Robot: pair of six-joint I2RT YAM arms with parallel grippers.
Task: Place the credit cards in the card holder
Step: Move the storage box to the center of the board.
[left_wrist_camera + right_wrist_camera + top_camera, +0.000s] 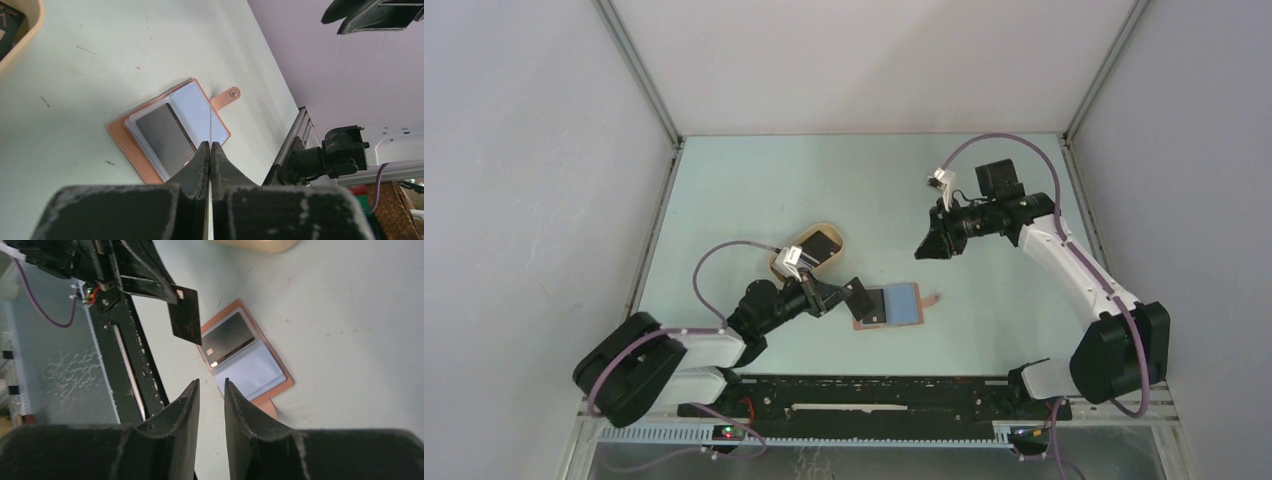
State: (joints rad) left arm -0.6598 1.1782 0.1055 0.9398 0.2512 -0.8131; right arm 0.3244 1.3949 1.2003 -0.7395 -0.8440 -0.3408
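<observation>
The card holder (906,304) lies open on the table, reddish-brown with pale blue pockets and its snap tab to the right. It also shows in the left wrist view (200,107) and the right wrist view (255,371). A dark grey card (162,136) sits in its left pocket (229,337). My left gripper (839,297) is shut on a black card (862,297), held on edge just above the holder's left side; this card shows as a thin line (210,120) and as a black rectangle (185,315). My right gripper (927,246) is open and empty, hovering above and to the right of the holder.
A tan oval tray (781,262) stands behind the left gripper with another dark card (821,245) in it; its rim shows in the left wrist view (22,47). The black rail (874,395) runs along the near table edge. Walls close in the left, back and right sides.
</observation>
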